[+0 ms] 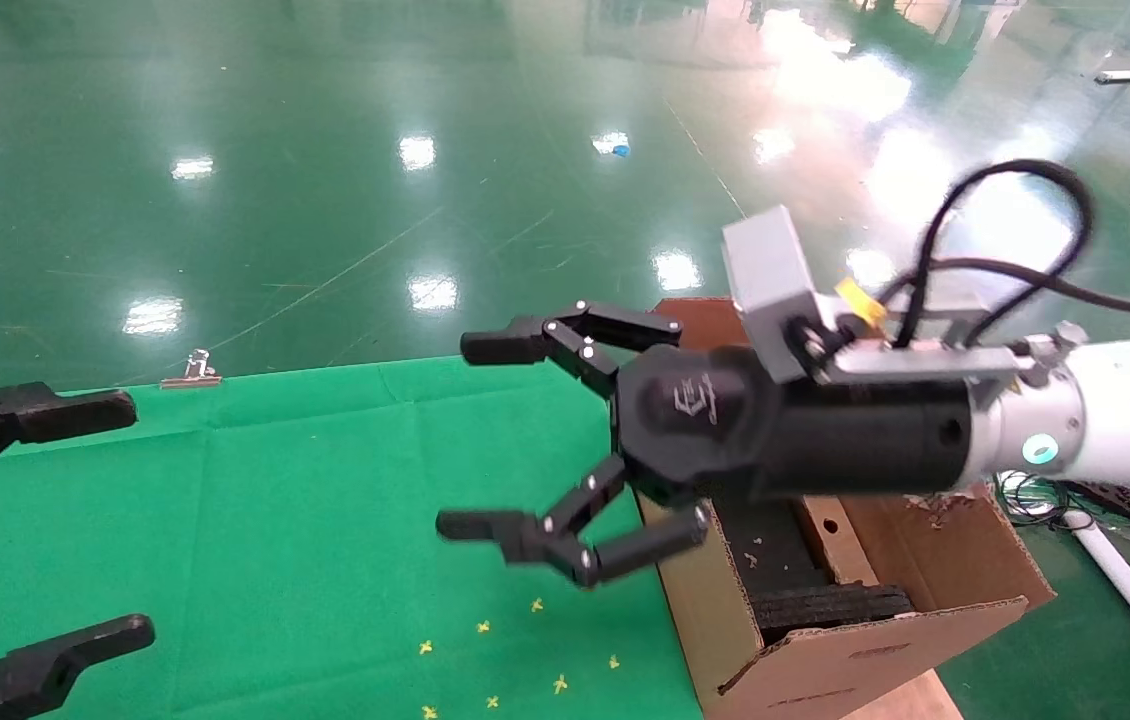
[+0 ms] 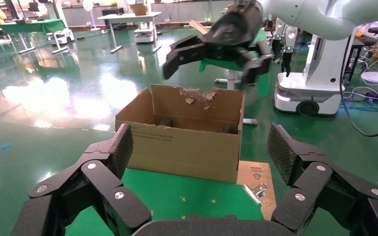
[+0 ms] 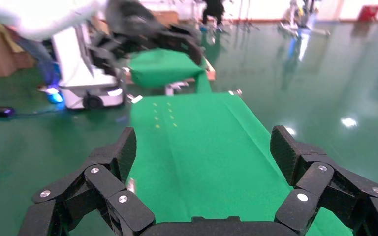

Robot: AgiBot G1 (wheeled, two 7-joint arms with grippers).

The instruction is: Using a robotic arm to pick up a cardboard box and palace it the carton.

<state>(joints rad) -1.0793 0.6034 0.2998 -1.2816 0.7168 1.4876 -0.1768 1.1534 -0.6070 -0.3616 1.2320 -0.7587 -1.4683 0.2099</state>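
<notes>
A table point(image 1: 305, 480) filled the lower left of the head view, with the floor point(image 1: 325, 150) beyond it. The carton point(image 1: 855, 620) stood against the table's right edge, with foam blocks point(image 1: 825, 605) and the cardboard box inside it. The right gripper point(image 1: 453, 435) hung above the table, just left of the carton, fingers spread. The left gripper point(image 1: 135, 520) sat at the table's left edge, fingers spread. A binder clip point(image 1: 193, 372) lay on the table's far edge.
</notes>
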